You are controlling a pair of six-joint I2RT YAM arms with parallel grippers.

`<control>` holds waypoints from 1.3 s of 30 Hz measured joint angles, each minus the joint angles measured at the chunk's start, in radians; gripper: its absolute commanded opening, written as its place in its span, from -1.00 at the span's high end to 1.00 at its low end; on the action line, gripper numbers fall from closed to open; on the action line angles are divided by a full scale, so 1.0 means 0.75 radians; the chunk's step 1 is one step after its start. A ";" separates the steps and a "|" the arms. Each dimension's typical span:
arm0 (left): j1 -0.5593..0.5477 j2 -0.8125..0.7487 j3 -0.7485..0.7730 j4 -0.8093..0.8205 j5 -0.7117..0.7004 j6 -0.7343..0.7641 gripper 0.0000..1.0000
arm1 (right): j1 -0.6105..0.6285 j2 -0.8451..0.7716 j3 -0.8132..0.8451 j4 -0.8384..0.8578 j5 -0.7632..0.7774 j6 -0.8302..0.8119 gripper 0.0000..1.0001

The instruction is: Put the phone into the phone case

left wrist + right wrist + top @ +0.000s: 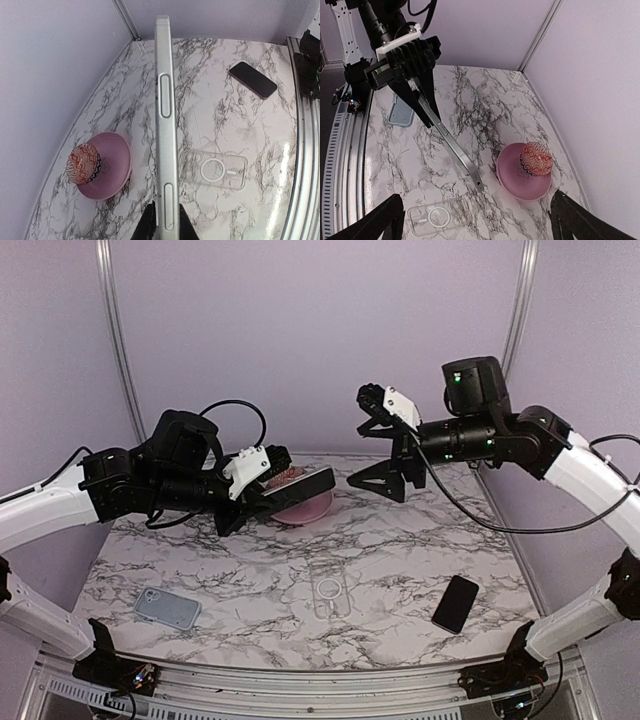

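Observation:
The phone (pixel 165 125) is held edge-on above the table, its pale metal side with buttons facing the left wrist camera. My left gripper (pixel 166 220) is shut on its near end; from above, the left gripper (pixel 255 502) and phone (pixel 300 490) hang over the pink plate. The clear phone case (pixel 330 588) with its white ring lies flat at the table's middle front, below and right of the phone (pixel 455 145) and untouched. My right gripper (pixel 372 440) hovers high at the back, open, with nothing between its widely spread fingers; the case (pixel 440 216) lies below it.
A pink plate (pixel 310 512) holding a red patterned bowl (pixel 536 158) sits at the back centre. An all-dark phone (pixel 456 603) lies at the front right, and a grey-blue slab (pixel 167 609) at the front left. Walls enclose the table's back and sides.

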 measured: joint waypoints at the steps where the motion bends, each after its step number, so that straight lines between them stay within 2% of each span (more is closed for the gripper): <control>1: -0.001 0.000 0.004 -0.038 -0.004 -0.002 1.00 | 0.000 0.071 0.032 -0.022 -0.006 -0.023 -0.97; 6: -0.001 -0.004 0.010 -0.146 0.033 -0.011 1.00 | 0.001 0.264 0.072 -0.086 -0.108 -0.104 -0.84; 10: -0.002 -0.006 0.010 -0.166 0.063 -0.018 1.00 | 0.001 0.362 0.101 -0.087 -0.215 -0.136 -0.32; 16: -0.002 -0.011 0.010 -0.177 0.112 -0.021 1.00 | 0.002 0.377 0.086 -0.046 -0.361 -0.135 0.24; 17: -0.002 -0.014 0.010 -0.176 0.122 -0.020 1.00 | 0.002 0.377 0.080 -0.037 -0.382 -0.133 0.28; 21: -0.002 -0.044 0.009 -0.175 0.163 -0.019 1.00 | 0.002 0.378 0.061 -0.034 -0.441 -0.138 0.17; 23: -0.002 -0.057 0.008 -0.172 0.181 -0.019 1.00 | 0.002 0.378 0.061 -0.035 -0.454 -0.137 0.26; 24: -0.002 -0.063 0.007 -0.168 0.192 -0.019 1.00 | 0.002 0.378 0.061 -0.035 -0.457 -0.138 0.36; 26: -0.003 -0.063 0.007 -0.161 0.209 -0.020 1.00 | 0.002 0.378 0.061 -0.034 -0.470 -0.142 1.00; 29: 0.004 -0.062 0.007 -0.167 0.252 -0.037 0.98 | 0.002 0.378 0.057 -0.036 -0.514 -0.185 1.00; 31: 0.010 -0.066 0.005 -0.185 0.289 -0.039 0.58 | 0.004 0.375 0.048 -0.036 -0.532 -0.198 1.00; 32: 0.010 -0.070 0.003 -0.187 0.306 -0.043 0.28 | 0.004 0.374 0.040 -0.034 -0.547 -0.196 1.00; 34: 0.007 -0.083 -0.013 -0.143 0.333 -0.036 -0.43 | -0.007 0.366 0.012 0.007 -0.593 -0.150 1.00; 35: 0.005 -0.101 -0.033 -0.089 0.351 -0.038 -0.64 | -0.016 0.358 -0.009 0.040 -0.613 -0.119 1.00; 36: 0.003 -0.133 -0.062 -0.030 0.358 -0.040 -0.82 | -0.035 0.339 -0.051 0.106 -0.647 -0.064 1.00; 37: 0.001 -0.167 -0.090 0.016 0.360 -0.044 -0.91 | -0.061 0.311 -0.100 0.178 -0.674 -0.004 1.00; 39: 0.001 -0.275 -0.190 0.191 0.341 -0.063 -0.98 | -0.119 0.221 -0.250 0.448 -0.722 0.170 1.00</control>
